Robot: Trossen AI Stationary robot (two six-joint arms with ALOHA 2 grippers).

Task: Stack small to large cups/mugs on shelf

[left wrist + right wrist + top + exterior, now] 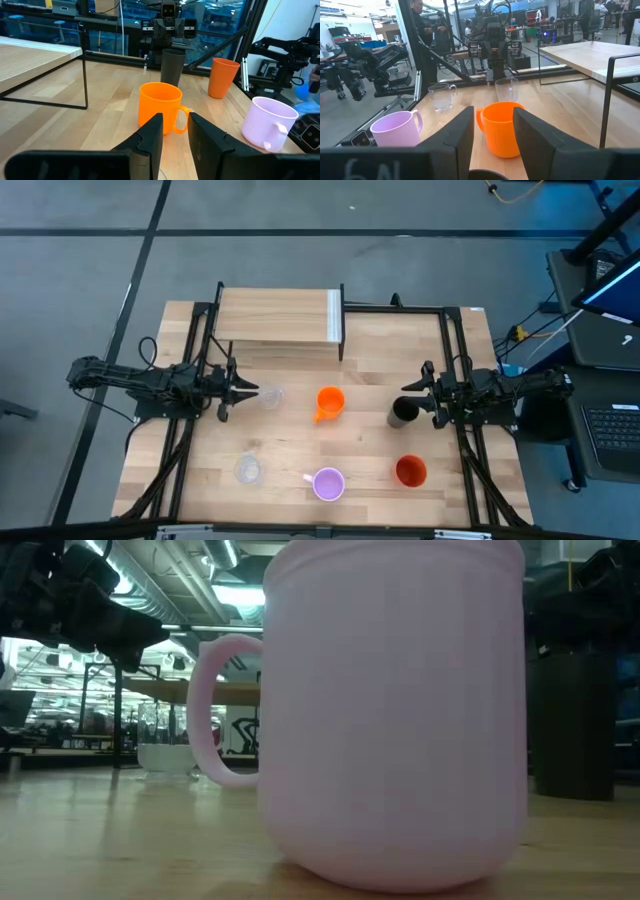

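Left end effector (pixel 243 391) hovers near the glass (pixel 270 396); right end effector (pixel 418 406) straddles the black tumbler (pixel 403 412). Lift vertically before approaching the shelf (pixel 275 319).

Six cups (pixel 329 402) upright on table; shelf (pixel 275 318) bare
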